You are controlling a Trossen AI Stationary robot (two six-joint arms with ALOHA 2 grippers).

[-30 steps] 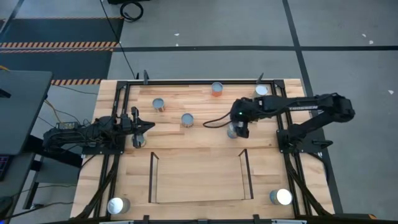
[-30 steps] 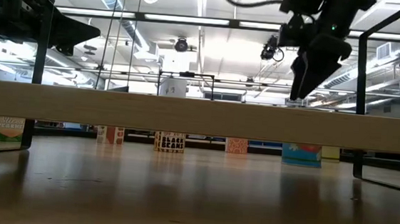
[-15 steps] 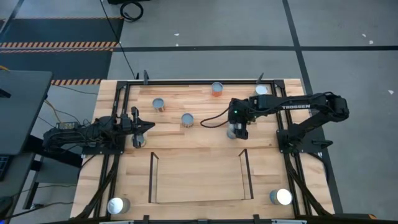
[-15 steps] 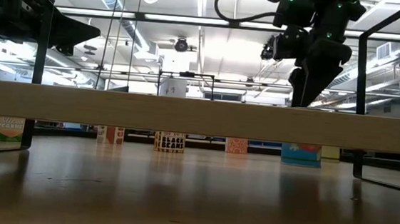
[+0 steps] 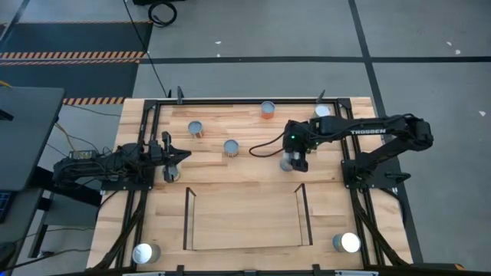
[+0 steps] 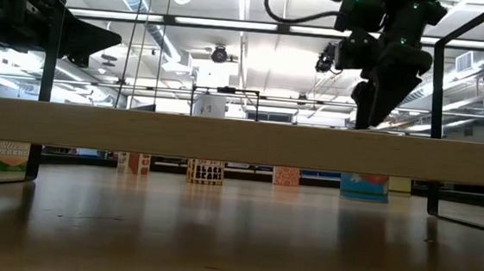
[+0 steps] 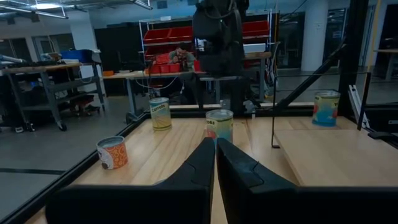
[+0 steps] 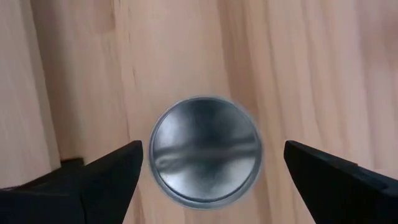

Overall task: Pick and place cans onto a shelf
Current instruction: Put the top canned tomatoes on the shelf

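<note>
Shelf (image 5: 245, 244) holding 0 cans, right gripper (image 8: 208, 168) straddling can (image 8: 205, 151)

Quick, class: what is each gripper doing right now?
Left gripper: closed, holding nothing, waiting at the table's left side.
Right gripper: open, fingers either side of a can, not gripping it.

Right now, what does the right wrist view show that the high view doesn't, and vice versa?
Only the right wrist view: the can's round silver top centred in the gap between the right gripper's spread fingers, neither pad touching it.

Only the high view: the empty shelf, the shut left gripper waiting at the table's left, and the other cans, such as the corner can.

Both: the right gripper directly above the same can on the wood table.
</note>
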